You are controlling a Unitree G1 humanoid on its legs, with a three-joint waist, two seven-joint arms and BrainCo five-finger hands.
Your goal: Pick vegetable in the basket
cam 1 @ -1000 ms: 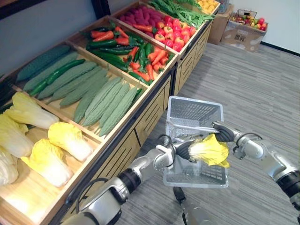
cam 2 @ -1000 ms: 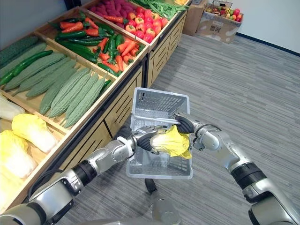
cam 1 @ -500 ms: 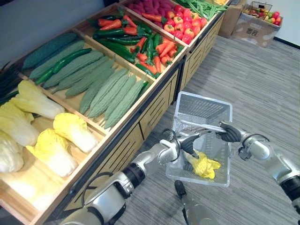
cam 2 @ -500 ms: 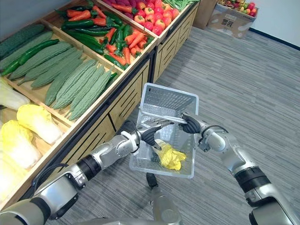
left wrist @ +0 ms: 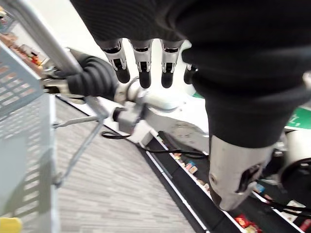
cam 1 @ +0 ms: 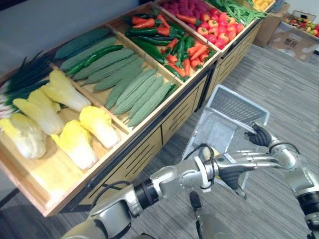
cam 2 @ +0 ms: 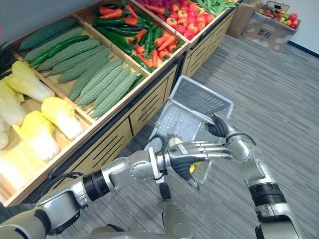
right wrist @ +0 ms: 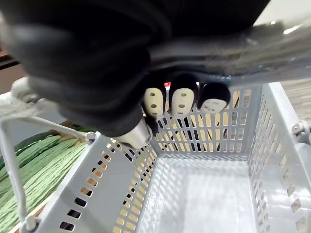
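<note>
A grey plastic basket (cam 1: 234, 95) hangs beside the wooden vegetable stand. My right hand (cam 1: 258, 135) is shut on its metal handle, with the fingers (right wrist: 182, 102) curled round the bar. My left hand (cam 1: 227, 162) hovers over the basket's near end, open with straight fingers (left wrist: 141, 68) and nothing in it. A yellow napa cabbage (cam 2: 193, 169) lies in the basket, mostly hidden under that hand. A corner of the cabbage (left wrist: 7, 224) shows in the left wrist view.
The wooden stand (cam 1: 164, 112) on the left holds napa cabbages (cam 1: 98, 124), bitter gourds (cam 1: 144, 92), cucumbers (cam 1: 94, 55), peppers with carrots (cam 1: 169, 42) and tomatoes (cam 1: 219, 30). A cardboard box (cam 1: 299, 37) of fruit stands far right on the grey plank floor (cam 1: 294, 84).
My left hand has let go of the cabbage, which dropped into the basket. That hand then rose with fingers straightened. The camera has shifted toward the stand.
</note>
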